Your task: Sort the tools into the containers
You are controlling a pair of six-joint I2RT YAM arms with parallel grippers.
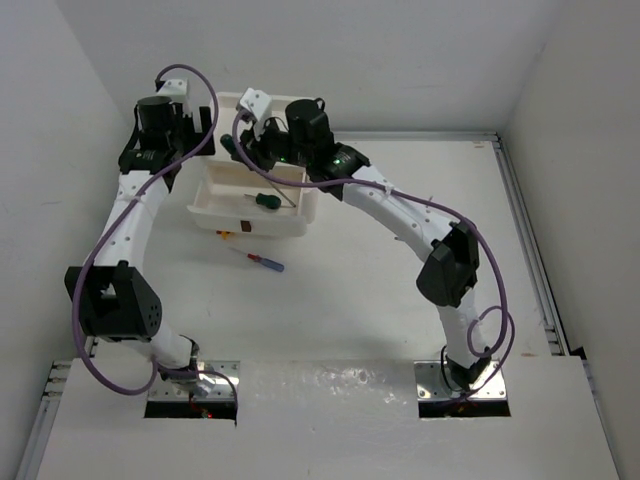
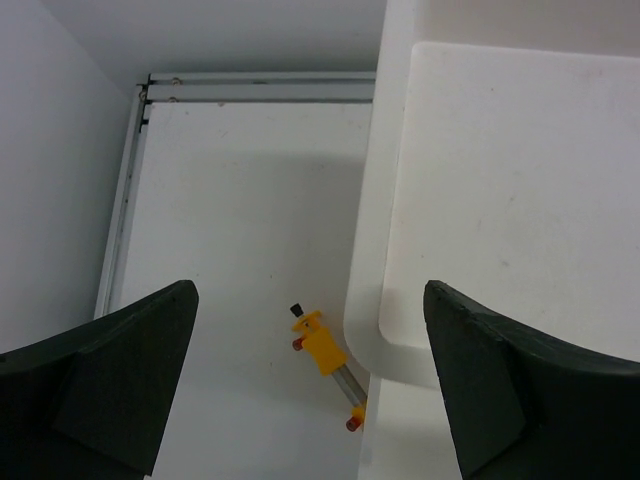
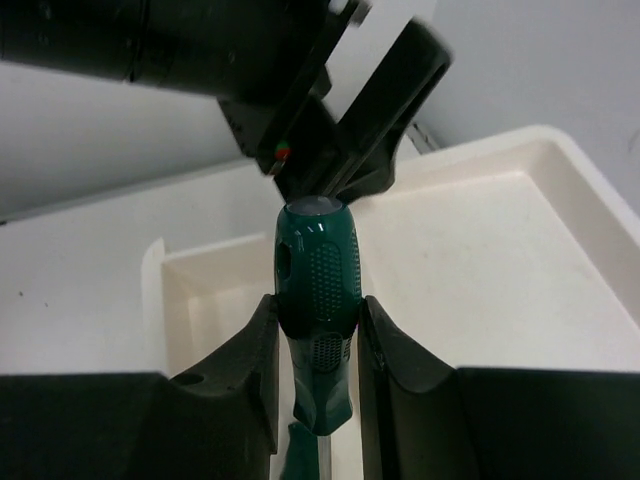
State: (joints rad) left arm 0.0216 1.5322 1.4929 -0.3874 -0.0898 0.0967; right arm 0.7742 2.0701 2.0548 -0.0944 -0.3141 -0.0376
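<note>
Right pincer (image 3: 318,300), one screwdriver (image 3: 318,250); two others (image 1: 265,200) (image 1: 266,262) (image 2: 322,345)

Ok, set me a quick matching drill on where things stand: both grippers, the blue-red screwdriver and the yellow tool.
1. left gripper
2. right gripper
3. blue-red screwdriver
4. yellow tool

a. on table beside box
b. open
c. on table, between box and arm bases
d. shut on green screwdriver

Pairs: 1-b, 2-d, 3-c, 4-a

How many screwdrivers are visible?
3: green one in open drawer, blue-and-red one on table, dark green one in right gripper; more may be hidden.
</note>
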